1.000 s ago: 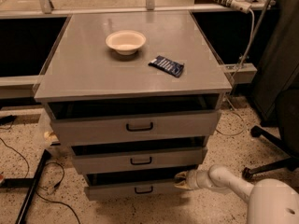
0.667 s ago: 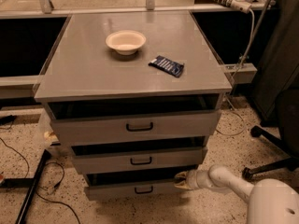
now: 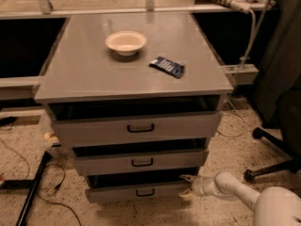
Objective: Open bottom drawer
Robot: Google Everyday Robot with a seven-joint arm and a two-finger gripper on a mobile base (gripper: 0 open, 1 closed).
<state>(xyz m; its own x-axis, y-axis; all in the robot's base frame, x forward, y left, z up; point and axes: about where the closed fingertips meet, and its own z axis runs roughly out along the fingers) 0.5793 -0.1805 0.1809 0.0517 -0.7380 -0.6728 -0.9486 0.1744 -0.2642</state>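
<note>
Three grey drawers in the stack: one top drawer (image 3: 94, 132), one middle drawer (image 3: 103, 164), one bottom drawer (image 3: 113, 193), one black handle apiece. On the desk (image 3: 94, 79), one pale bowl (image 3: 125, 42) and one dark packet (image 3: 167, 67). One gripper (image 3: 187, 186), low at the bottom drawer's right end.

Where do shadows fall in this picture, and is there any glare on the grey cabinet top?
Camera view: light comes from above. The cabinet top has a pale sheen near its far edge. Dark shadow fills the gap above each drawer front, including the bottom drawer. The gripper, at that drawer's right end, is well lit.
</note>
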